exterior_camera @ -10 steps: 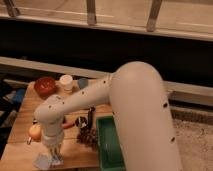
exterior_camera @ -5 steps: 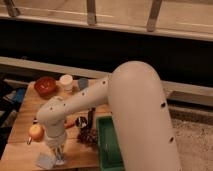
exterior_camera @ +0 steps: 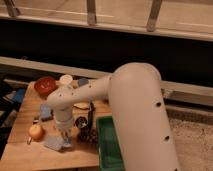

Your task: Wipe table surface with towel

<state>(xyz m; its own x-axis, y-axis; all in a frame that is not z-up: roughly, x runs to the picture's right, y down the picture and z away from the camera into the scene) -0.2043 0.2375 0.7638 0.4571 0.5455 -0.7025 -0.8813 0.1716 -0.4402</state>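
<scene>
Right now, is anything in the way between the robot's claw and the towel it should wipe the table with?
Nothing visible does. The gripper is right at the towel on the table. An orange fruit lies close beside the towel and a dark cup just beyond the gripper; both might crowd the wiping.

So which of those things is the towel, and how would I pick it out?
Find the wooden table at lower left and follow the white arm down to its tool near the front edge. The towel is the pale grey-blue patch right there, between the orange fruit and the green bin. It alone lies flat; its neighbours are rounded or boxy.
</scene>
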